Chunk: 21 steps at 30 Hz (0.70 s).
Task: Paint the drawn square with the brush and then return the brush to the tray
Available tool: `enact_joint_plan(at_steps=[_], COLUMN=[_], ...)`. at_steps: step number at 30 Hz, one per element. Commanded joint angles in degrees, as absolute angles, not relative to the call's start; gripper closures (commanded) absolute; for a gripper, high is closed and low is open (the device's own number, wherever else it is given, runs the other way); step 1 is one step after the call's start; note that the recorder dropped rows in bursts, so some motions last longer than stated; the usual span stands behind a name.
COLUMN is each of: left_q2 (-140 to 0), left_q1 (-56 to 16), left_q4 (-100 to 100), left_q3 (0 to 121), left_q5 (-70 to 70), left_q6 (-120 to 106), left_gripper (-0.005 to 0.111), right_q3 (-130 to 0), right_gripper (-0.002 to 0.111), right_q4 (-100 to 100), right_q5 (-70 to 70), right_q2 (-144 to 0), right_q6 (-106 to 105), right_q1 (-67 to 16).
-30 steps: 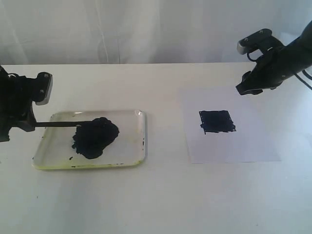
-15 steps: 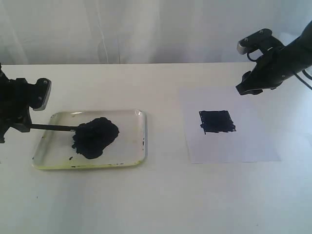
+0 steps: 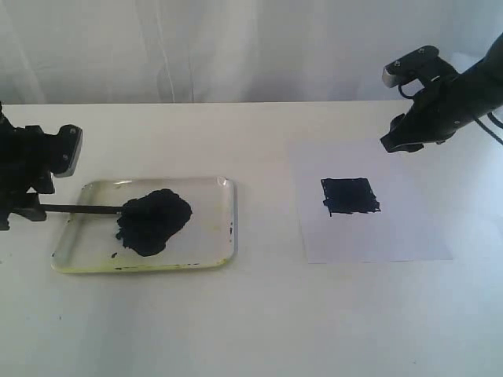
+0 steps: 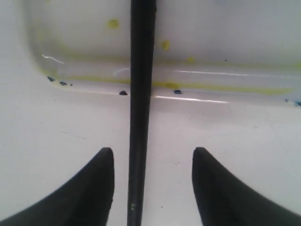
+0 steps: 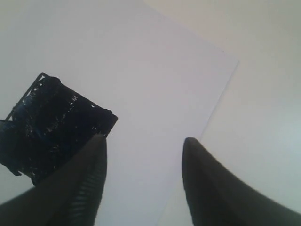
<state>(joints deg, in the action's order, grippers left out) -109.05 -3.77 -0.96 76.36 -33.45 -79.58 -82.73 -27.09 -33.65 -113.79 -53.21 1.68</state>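
Note:
The tray (image 3: 214,232) sits left of centre with a large blue-black paint blob (image 3: 153,221) in it. The brush (image 3: 78,209) lies across the tray's left rim, its tip in the blob. My left gripper (image 3: 33,210) is at the handle end; in the left wrist view the brush (image 4: 141,94) runs between the spread fingers of the left gripper (image 4: 153,153), touching neither, over the tray's rim (image 4: 225,84). The drawn square (image 3: 350,195), solid blue-black, is on the paper (image 3: 377,236). My right gripper (image 3: 393,144) hovers open and empty above the paper's far corner, with the square (image 5: 51,127) beside one finger.
The white table runs between the tray and the paper and along the front. A pale curtain hangs behind the table. Small paint specks dot the tray's rim (image 4: 123,92).
The brush handle has dropped lower at the tray's left rim, and my left gripper has shifted slightly left and down. The right arm has not moved.

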Motion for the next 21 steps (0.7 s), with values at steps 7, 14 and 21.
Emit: enact_joint_plan(at_steps=[7, 14, 21], left_q2=[-103.9, -100.9, -100.5], left_q1=[-3.5, -3.5, -3.5], left_q4=[1.0, 1.5, 1.5], left_q3=[79.4, 79.4, 79.4], left_q5=[-34.8, -35.9, -43.5], left_q6=[-47.4, -26.2, -7.0], left_gripper=[0.084, 0.107, 0.107], right_q3=[-82.6, -82.6, -82.6], right_gripper=[0.063, 0.081, 0.107], right_q4=[-27.5, -27.1, -18.1], right_q5=[-37.2, -42.9, -51.8], right_q2=[-113.6, -111.9, -107.3], right_q6=[-53.1, -41.7, -21.5], right_q1=[1.7, 1.7, 1.7])
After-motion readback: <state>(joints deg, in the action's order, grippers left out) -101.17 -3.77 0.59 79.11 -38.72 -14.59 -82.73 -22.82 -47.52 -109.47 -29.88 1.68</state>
